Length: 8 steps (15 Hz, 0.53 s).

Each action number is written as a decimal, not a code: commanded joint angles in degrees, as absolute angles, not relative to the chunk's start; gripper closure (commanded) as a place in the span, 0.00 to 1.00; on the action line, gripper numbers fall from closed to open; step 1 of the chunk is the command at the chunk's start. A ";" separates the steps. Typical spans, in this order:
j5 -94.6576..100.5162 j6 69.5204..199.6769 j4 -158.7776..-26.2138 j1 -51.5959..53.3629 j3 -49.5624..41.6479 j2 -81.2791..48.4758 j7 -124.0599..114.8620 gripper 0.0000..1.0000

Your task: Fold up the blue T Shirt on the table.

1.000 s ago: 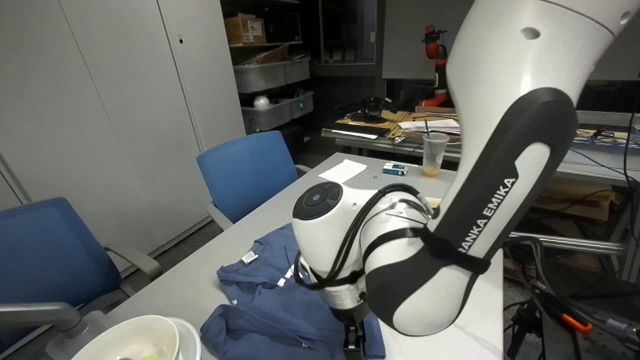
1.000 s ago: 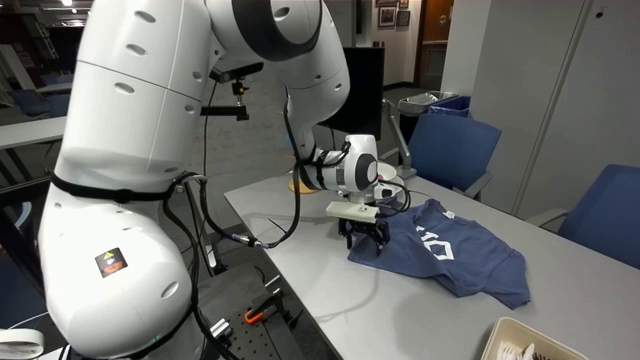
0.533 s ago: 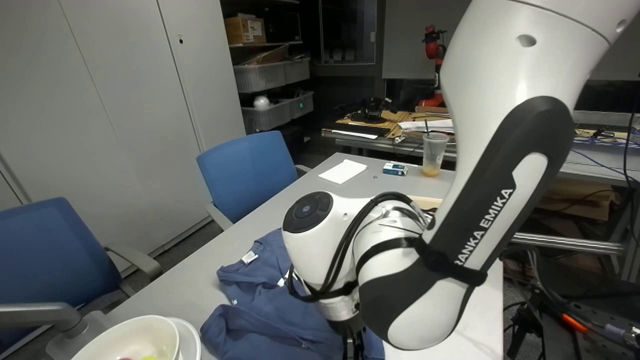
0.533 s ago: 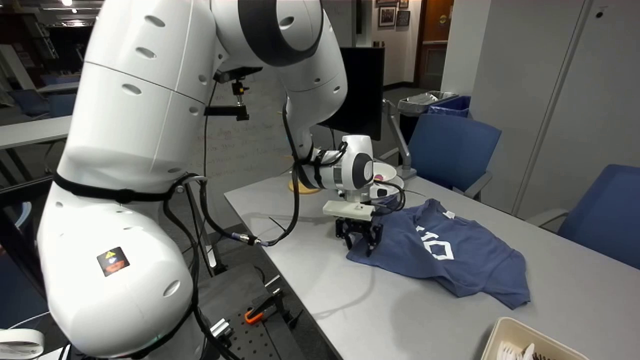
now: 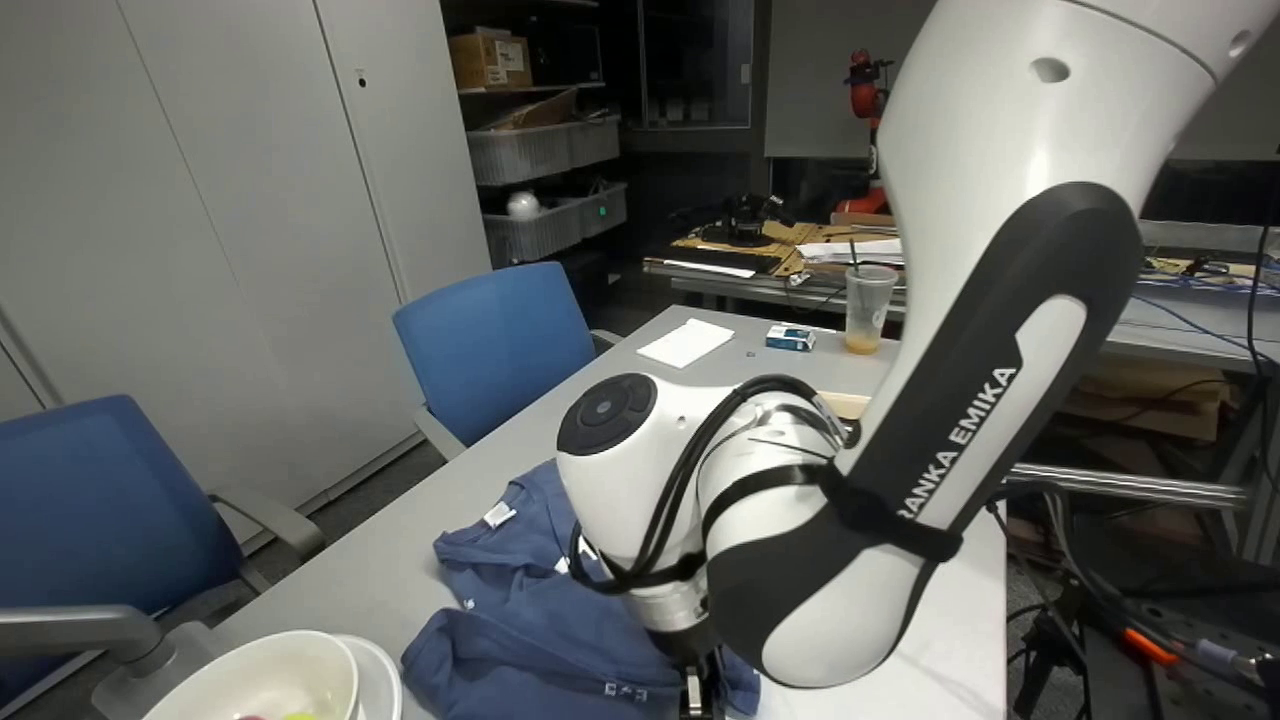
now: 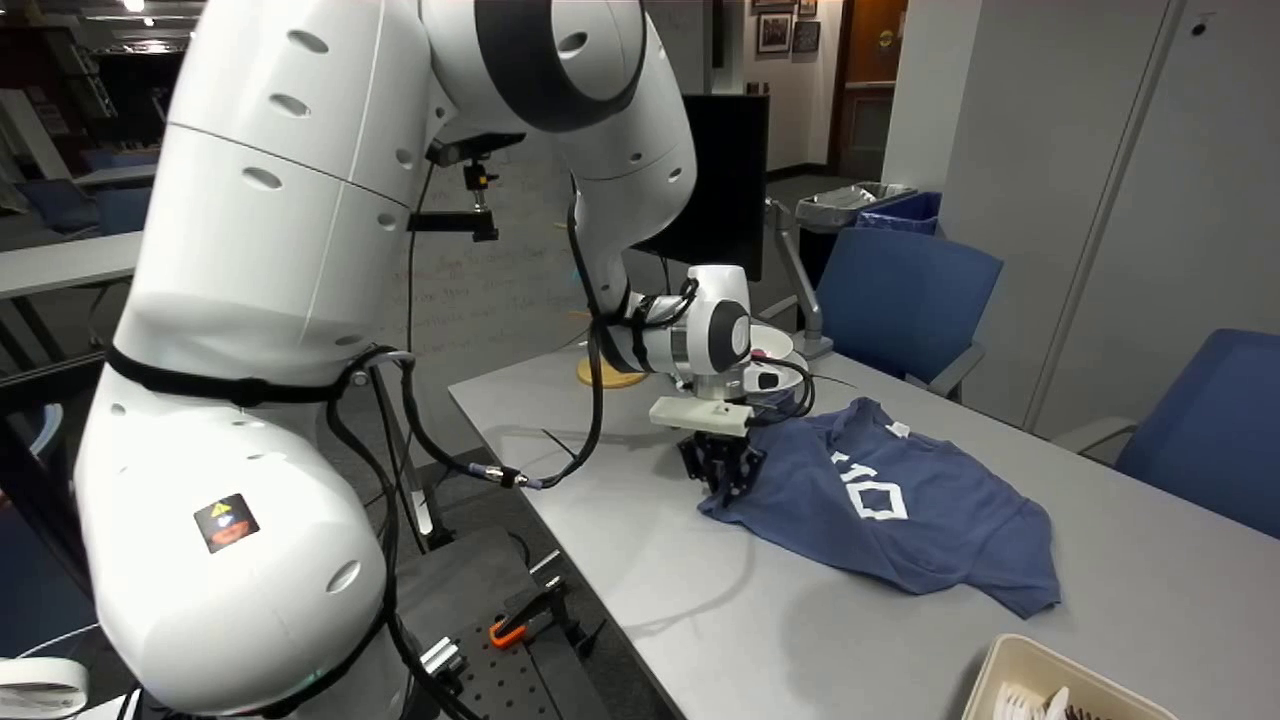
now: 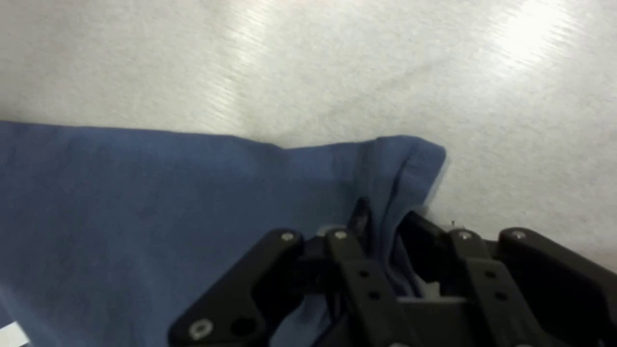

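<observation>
The blue T Shirt (image 6: 950,510) lies spread and creased on the light grey table (image 6: 760,610), its white lettering partly showing. At its near side, in an exterior view, my gripper (image 6: 728,490) points down at the hem. Seen in the wrist view, a fold of the blue T Shirt (image 7: 168,202) is pinched near a corner between the dark fingers of my gripper (image 7: 387,217), which is shut on the cloth. The shirt's corner sticks out just past the fingertips. In an exterior view the arm covers part of the blue T Shirt (image 5: 530,610), and the fingertips are cut off by the frame's lower edge.
A white bowl (image 5: 270,665) on a plate stands beside the shirt. A cream tray (image 6: 1040,660) with cutlery sits near the table's edge. Farther along are a plastic cup (image 5: 868,310), a small box (image 5: 790,338) and white paper (image 5: 687,342). Blue chairs (image 5: 497,350) line one side.
My gripper has lowered and shifted slightly toward the shirt's edge, then its fingers have closed from wide apart, gathering the hem between them. The arm has lowered slightly over the last half second.
</observation>
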<state>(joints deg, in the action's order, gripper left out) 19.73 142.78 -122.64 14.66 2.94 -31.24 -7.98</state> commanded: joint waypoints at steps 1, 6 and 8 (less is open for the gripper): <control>19.99 139.40 -123.30 16.33 1.72 -29.30 -9.76 0.97; 22.36 124.95 -124.63 17.03 -0.11 -21.78 -14.50 0.97; 22.27 117.96 -123.94 16.35 0.69 -18.56 -15.45 0.97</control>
